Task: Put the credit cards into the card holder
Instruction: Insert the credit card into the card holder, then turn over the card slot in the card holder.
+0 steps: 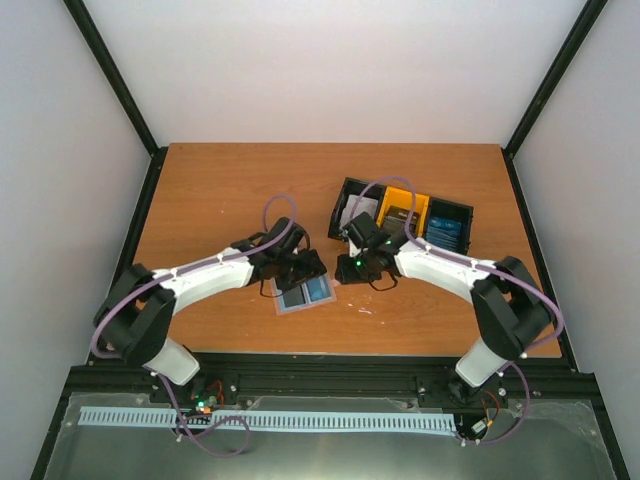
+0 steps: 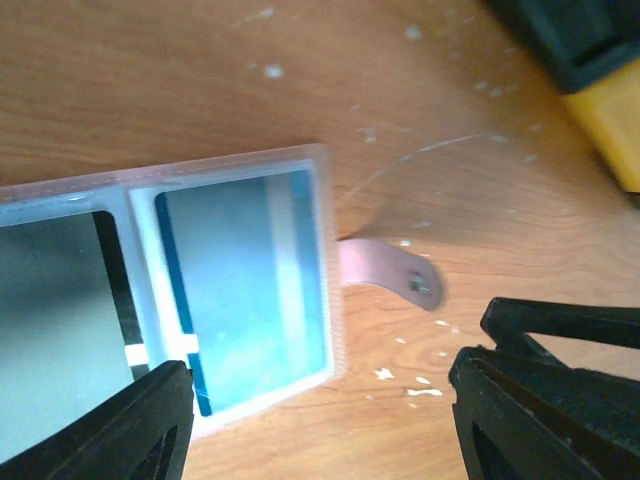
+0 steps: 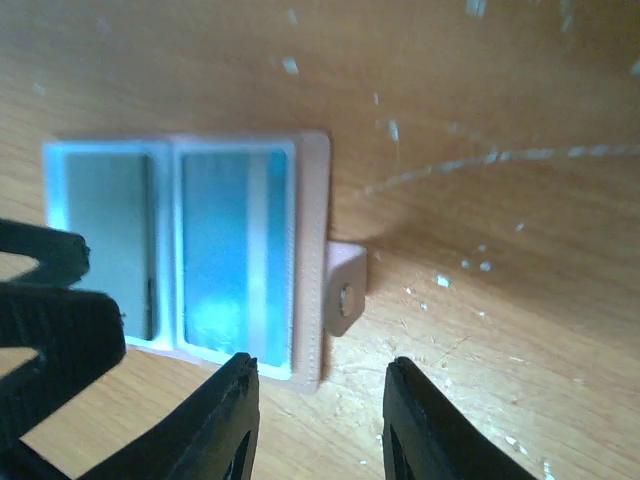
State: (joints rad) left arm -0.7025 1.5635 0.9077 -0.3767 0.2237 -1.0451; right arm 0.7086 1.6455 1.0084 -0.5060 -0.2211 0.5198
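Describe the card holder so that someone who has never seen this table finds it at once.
On the wooden table, look in the near middle, left of the black and yellow bins. The card holder lies open and flat. Unlike the bins, it is thin, pale blue inside, with a dark card and a blue card in clear pockets and a pink snap tab.

The centre of the surface (image 1: 220,190) is crowded: the left tool (image 1: 306,268) and the right tool (image 1: 342,270) are found close together over the unfolded card holder (image 1: 303,296), and little passage is left between them. The upper right is blocked by the black and yellow bins (image 1: 400,215). Bare wood is seen across the upper left; right of the holder, only its strap tab (image 3: 345,290) is in the way.
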